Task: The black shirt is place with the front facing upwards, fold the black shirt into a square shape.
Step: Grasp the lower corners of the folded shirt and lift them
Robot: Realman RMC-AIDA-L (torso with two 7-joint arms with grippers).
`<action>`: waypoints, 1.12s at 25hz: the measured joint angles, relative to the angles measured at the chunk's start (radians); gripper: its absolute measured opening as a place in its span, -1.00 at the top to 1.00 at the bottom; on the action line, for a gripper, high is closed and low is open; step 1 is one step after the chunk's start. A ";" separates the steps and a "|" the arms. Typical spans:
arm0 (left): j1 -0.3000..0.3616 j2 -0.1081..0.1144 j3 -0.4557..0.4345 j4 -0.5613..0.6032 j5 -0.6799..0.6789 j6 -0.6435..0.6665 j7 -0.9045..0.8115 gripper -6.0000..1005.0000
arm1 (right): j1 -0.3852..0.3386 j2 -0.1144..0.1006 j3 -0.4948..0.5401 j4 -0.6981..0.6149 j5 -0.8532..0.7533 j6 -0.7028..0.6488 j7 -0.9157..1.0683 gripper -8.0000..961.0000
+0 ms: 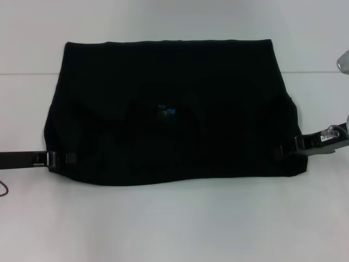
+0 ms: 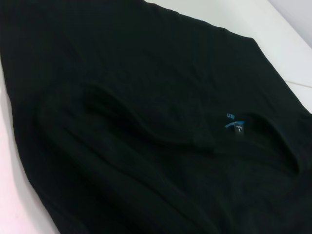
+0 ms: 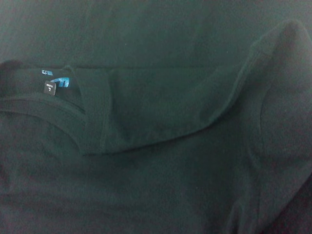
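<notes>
The black shirt lies flat on the white table as a wide, roughly rectangular shape. Its neckline with a small blue neck label shows near the middle. My left gripper is at the shirt's left edge, low over the table. At the right edge, my right gripper meets the cloth. The left wrist view shows the black shirt close up with the label. In the right wrist view the black shirt fills the frame, with the collar, a folded sleeve and the label. Lettering shows on the label, with an L.
White table surface surrounds the shirt, with a broad band in front of it and a narrower one behind. A grey part of the robot shows at the far right edge.
</notes>
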 joint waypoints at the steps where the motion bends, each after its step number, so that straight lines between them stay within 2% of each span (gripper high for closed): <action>1: 0.000 0.000 0.001 0.000 0.000 0.000 0.000 0.96 | 0.000 0.000 0.000 0.000 0.000 0.000 0.000 0.12; 6: -0.001 0.000 0.001 0.000 0.002 -0.001 0.000 0.97 | 0.000 0.001 -0.006 0.000 -0.001 0.000 0.000 0.50; 16: -0.002 0.000 0.001 -0.002 0.004 0.001 0.000 0.97 | -0.006 -0.005 -0.007 -0.011 0.003 -0.013 -0.008 0.92; 23: -0.002 0.000 0.001 -0.002 0.004 0.014 -0.008 0.97 | -0.026 -0.037 0.006 -0.033 0.011 -0.082 -0.020 0.92; 28: -0.002 0.009 -0.008 -0.002 0.001 0.074 -0.025 0.96 | -0.056 -0.067 0.066 -0.079 0.013 -0.196 -0.053 0.92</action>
